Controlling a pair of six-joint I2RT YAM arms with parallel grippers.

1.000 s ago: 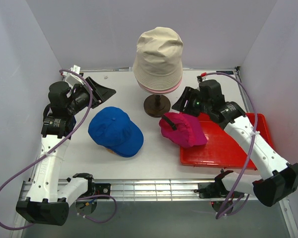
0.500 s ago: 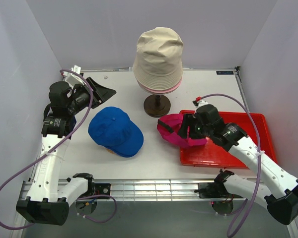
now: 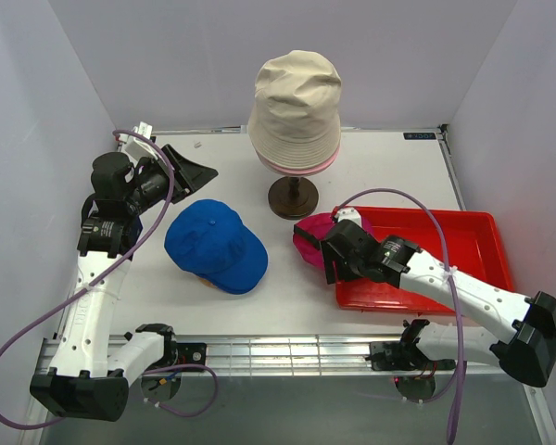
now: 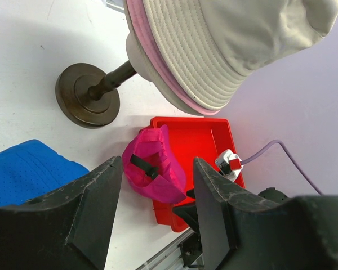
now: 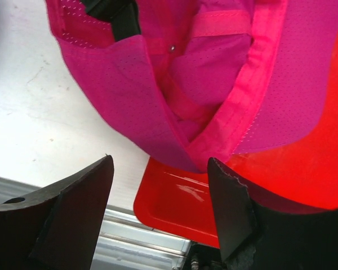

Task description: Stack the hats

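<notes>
R gripper point(image 5: 159, 169) fingers apart at magenta cap point(image 5: 158, 95); should pinch fabric, not red tray point(image 5: 174, 208); L gripper point(image 4: 155, 169) fingers apart, idle.

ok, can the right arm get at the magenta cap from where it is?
Probably yes: the right tool is open with the magenta cap just ahead of it, lying over the red tray edge, nothing between.

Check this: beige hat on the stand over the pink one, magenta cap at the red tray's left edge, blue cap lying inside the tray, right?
One part is wrong: the blue cap lies on the white table, left of the stand, not inside the red tray. The top external view shows it. The rest holds.
</notes>
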